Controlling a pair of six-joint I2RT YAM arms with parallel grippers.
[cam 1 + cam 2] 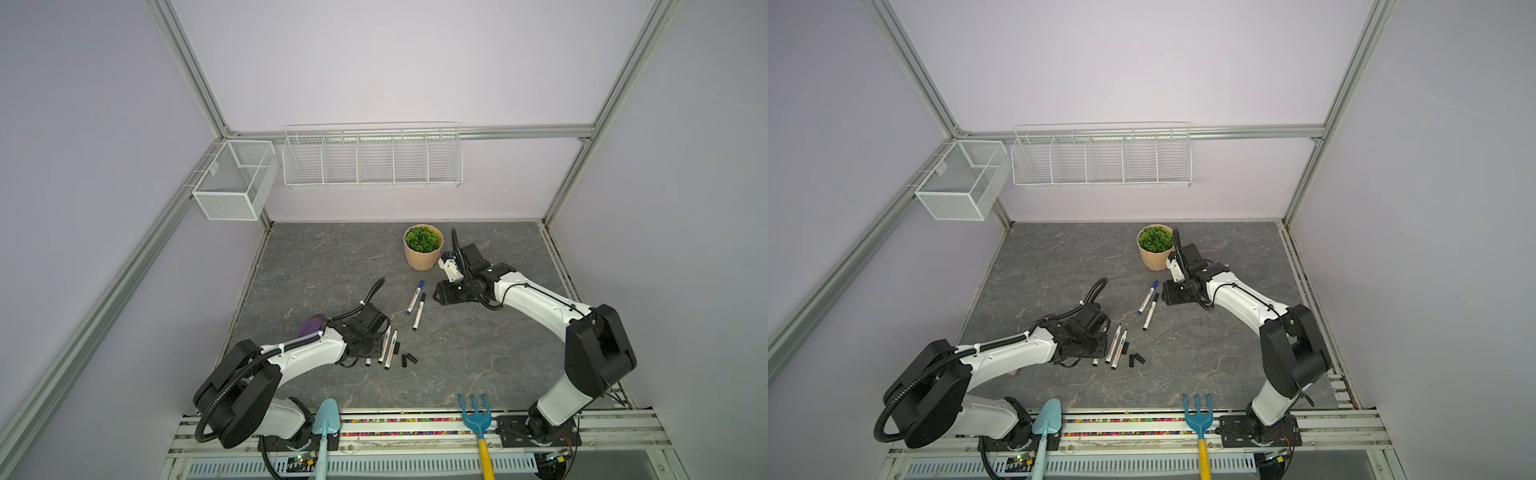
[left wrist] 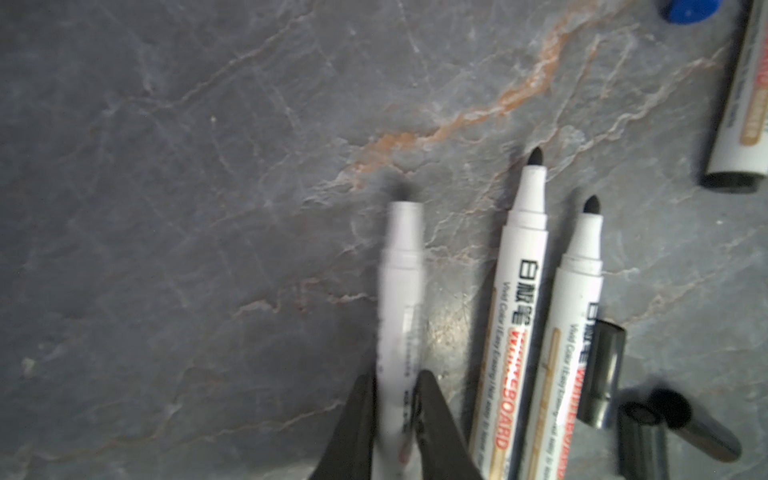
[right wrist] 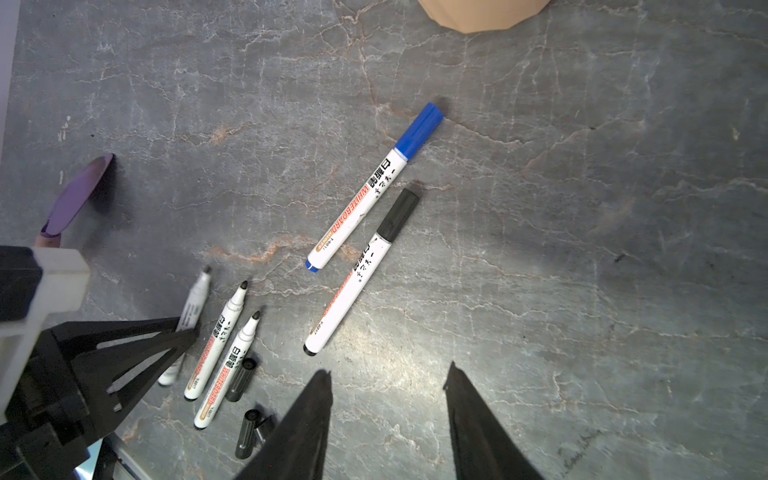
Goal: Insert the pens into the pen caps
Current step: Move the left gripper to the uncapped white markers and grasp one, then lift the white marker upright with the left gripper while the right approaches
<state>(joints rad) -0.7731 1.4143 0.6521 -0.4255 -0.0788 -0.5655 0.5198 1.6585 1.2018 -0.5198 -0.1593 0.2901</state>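
Currently: left fingers [image 2: 438, 419] clenched on the barrel of an uncapped pen [image 2: 401, 291], black tip pointing away from them, print blurred. Right fingers [image 3: 303, 432] released, nothing between them.

Containers: tan pot [image 1: 422, 259] holds a green plant [image 1: 422, 238], near the right fingers. Wall rack [image 1: 372, 160] with five compartments and mesh box [image 1: 235, 183] are well apart from both.

Counts: five pens, three uncapped, two capped.
- Second uncapped pen [image 2: 519, 291] and third uncapped pen [image 2: 575, 316] lie on the bench [image 1: 478, 353] just beside the left fingers.
- Three loose black caps: single cap [image 2: 604, 374] against the third uncapped pen, cap pair [image 2: 640, 440] just past it.
- Blue-capped pen [image 3: 361, 195] and black-capped pen [image 3: 353, 282] lie side by side ahead of the right fingers.

Readable: "WHITEBOARD" in red, "Vivid Color".
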